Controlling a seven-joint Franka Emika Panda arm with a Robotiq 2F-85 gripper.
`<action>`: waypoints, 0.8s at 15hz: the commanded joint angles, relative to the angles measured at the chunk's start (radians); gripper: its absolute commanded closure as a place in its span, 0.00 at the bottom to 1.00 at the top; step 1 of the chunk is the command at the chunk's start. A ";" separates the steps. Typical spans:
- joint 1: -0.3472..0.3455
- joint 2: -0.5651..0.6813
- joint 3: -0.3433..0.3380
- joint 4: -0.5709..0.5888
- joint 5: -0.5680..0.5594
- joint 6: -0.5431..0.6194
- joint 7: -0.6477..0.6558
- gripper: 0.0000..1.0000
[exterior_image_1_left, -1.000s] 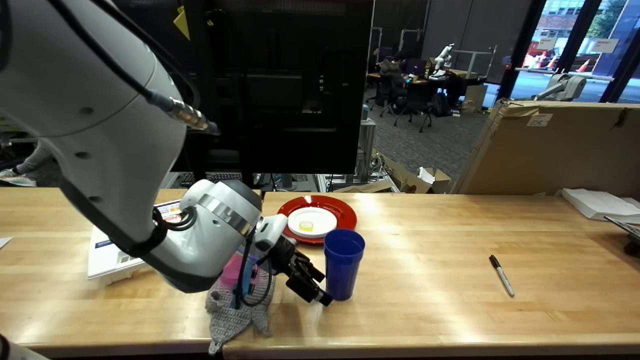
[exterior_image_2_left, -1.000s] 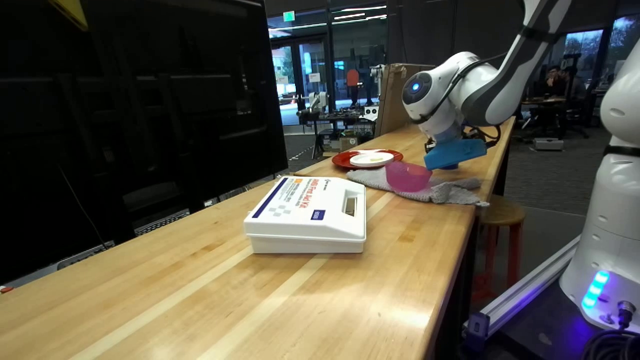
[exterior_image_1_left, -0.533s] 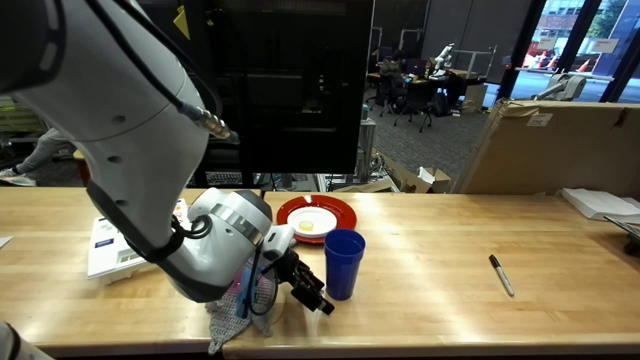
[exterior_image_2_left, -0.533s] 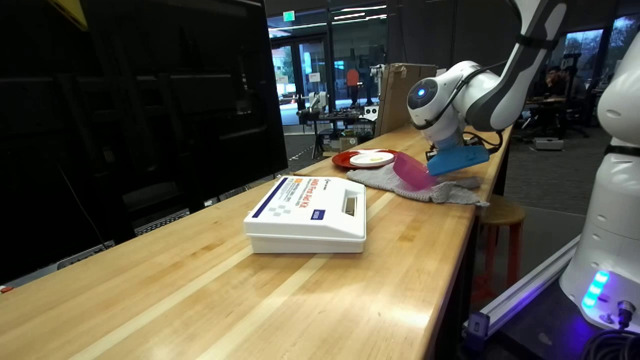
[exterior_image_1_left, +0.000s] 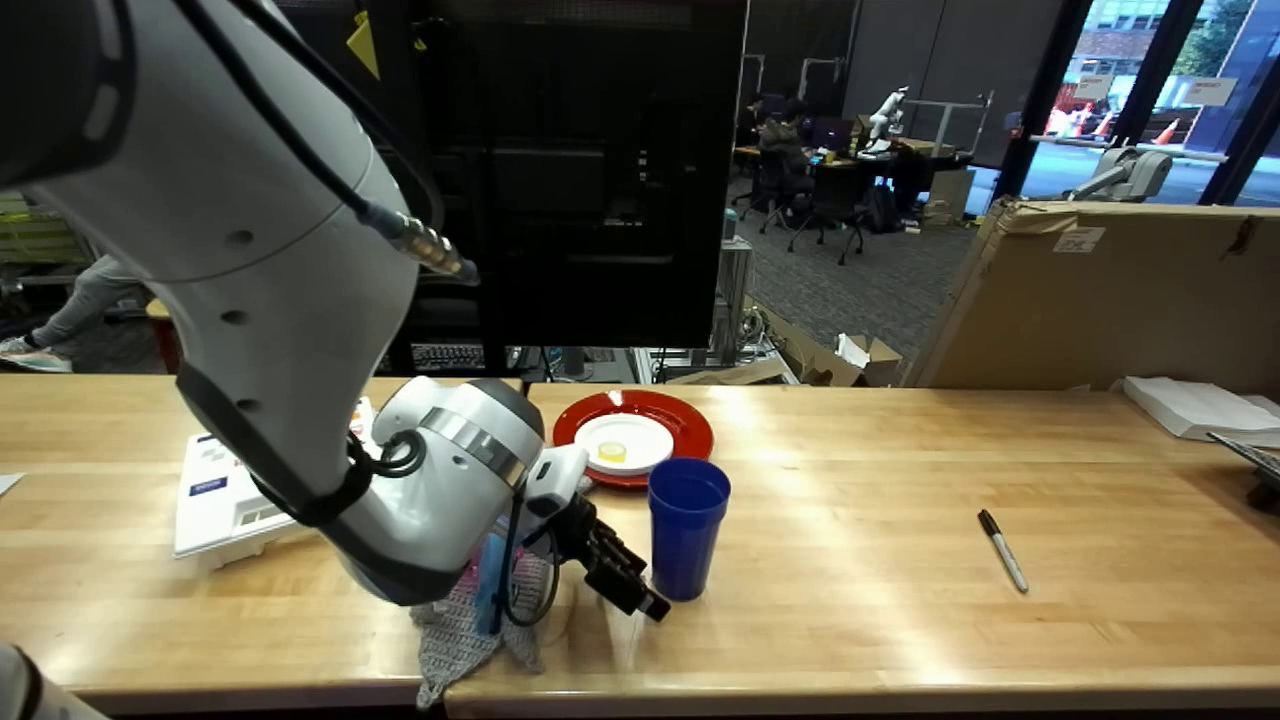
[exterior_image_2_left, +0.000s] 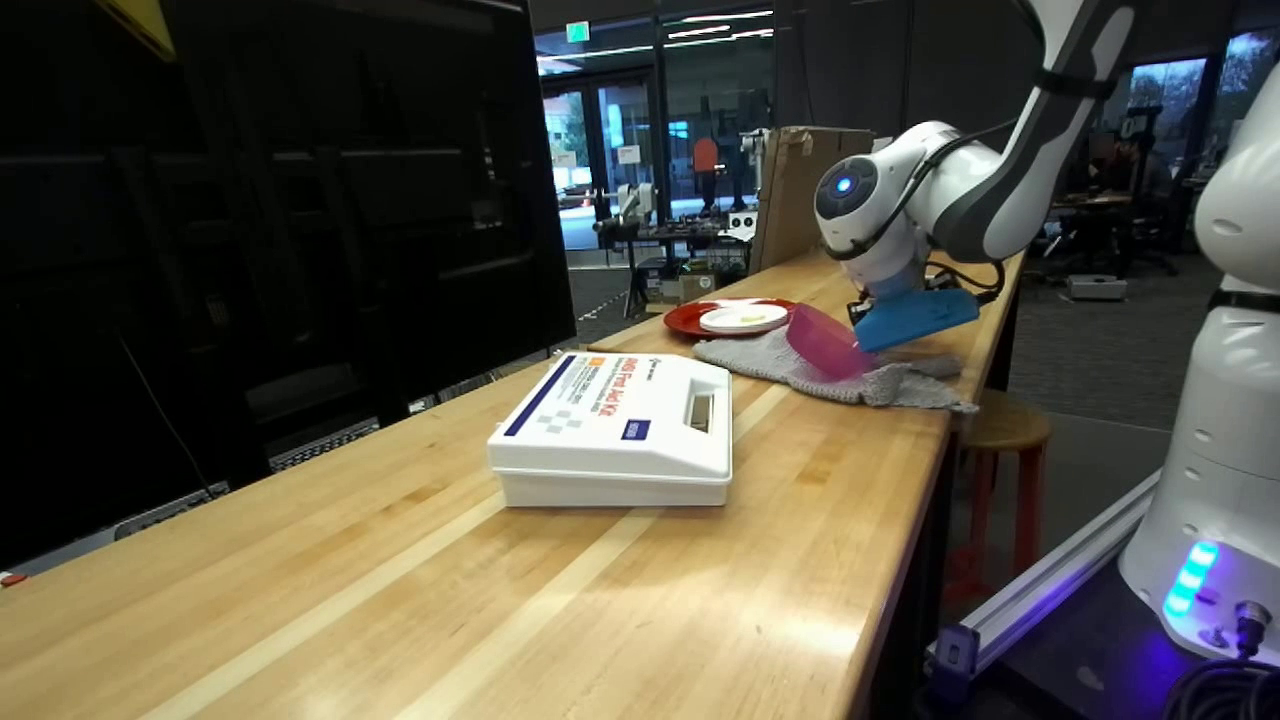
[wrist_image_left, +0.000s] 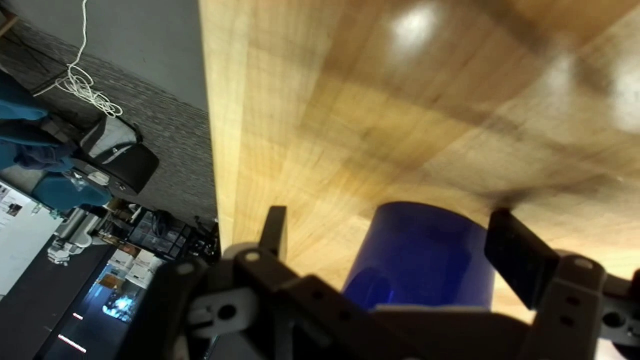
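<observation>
A: How far along does the work at the blue cup (exterior_image_1_left: 687, 535) look?

B: Judging by how things lie, only the approach is done. The gripper (wrist_image_left: 389, 225) is low over the table (exterior_image_1_left: 850, 600), right by the cup, and its fingers (wrist_image_left: 520, 255) are spread wide, gripping nothing.

A: Where exactly is the cup?

B: Upright on the table. In the wrist view it shows between the fingers. On one side, table shows between finger and cup; on the other, the finger overlaps the cup's edge, so whether they touch cannot be told.

A: What is left undone, then?

B: The fingers are not drawn together on the cup, so no grip is made, and the cup is not lifted.

A: Does anything crowd the gripper?

B: The pink bowl (exterior_image_2_left: 825, 345) does. In an exterior view it sits tilted on the grey cloth (exterior_image_2_left: 740, 353), its rim meeting the blue block (exterior_image_2_left: 915, 320) mounted by the gripper. They seem to touch, though the overlap makes that uncertain.

A: And the other things?

B: The red plate (exterior_image_1_left: 693, 430), carrying a small white plate (exterior_image_1_left: 650, 445), is near the cup. The first aid kit (exterior_image_2_left: 610, 430) and the marker (exterior_image_1_left: 1003, 552) lie well apart from it. The gripper is at none of these.
</observation>
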 joint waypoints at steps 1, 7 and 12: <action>0.013 -0.050 0.013 -0.017 0.024 -0.008 -0.061 0.00; 0.047 -0.116 0.046 -0.019 0.108 -0.039 -0.136 0.00; 0.069 -0.174 0.069 -0.018 0.168 -0.077 -0.213 0.00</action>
